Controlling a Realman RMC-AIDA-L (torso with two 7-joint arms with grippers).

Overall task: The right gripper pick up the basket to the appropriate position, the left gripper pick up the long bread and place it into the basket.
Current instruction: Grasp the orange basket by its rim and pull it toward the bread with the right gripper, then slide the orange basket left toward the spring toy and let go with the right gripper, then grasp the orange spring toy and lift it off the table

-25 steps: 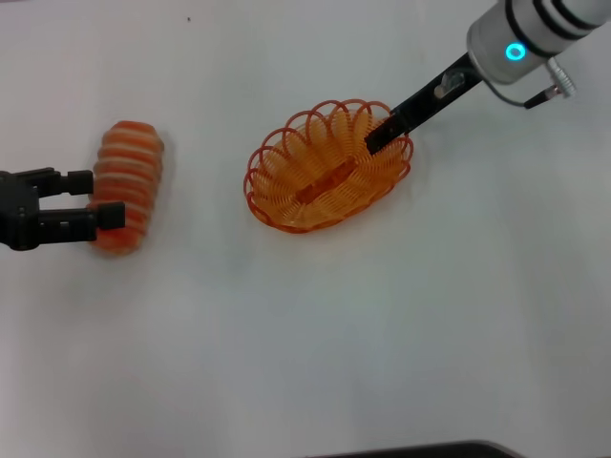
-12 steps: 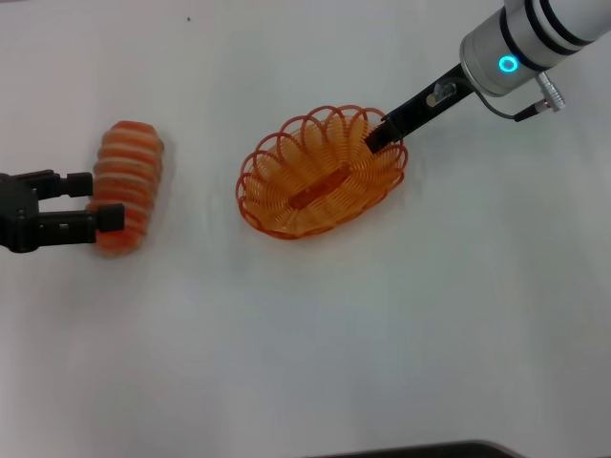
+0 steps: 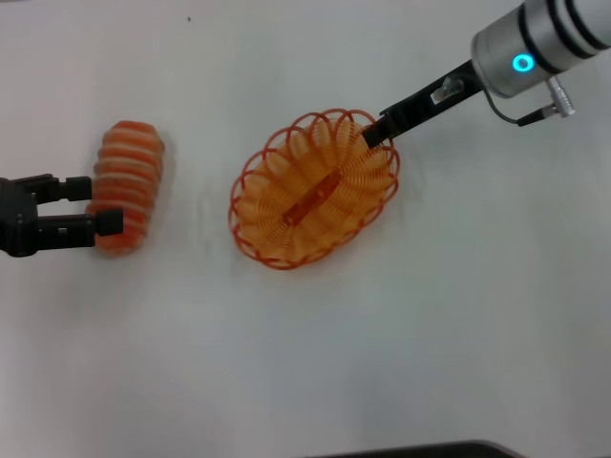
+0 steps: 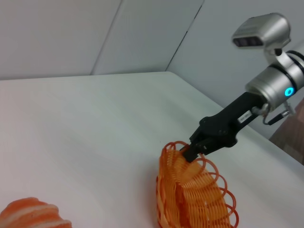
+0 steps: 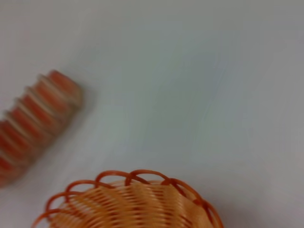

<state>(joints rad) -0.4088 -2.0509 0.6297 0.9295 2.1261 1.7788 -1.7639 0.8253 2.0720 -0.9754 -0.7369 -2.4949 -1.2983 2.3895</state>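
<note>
Gripping the scalloped rim at the far end of the oval orange wire basket (image 3: 313, 191), the black 2-fingered right gripper (image 3: 375, 132) on its silver arm with a blue light reaches in from the upper right of the head view. Its jaws are closed narrowly on the rim loops, as the left wrist view also shows (image 4: 192, 151). From that view the basket (image 4: 192, 197) appears tilted, with the gripped end raised above the white table (image 3: 430, 334); I cannot tell if the other end touches the surface.

On the robot's left, well apart from the basket, the elongated orange-red long bread with pale cream stripes (image 3: 124, 186) lies on the table. The black left gripper (image 3: 101, 202) is at the near end of the bread, its 2 fingers (image 3: 107, 222) spread wide around that end. I cannot tell if they press on it.
</note>
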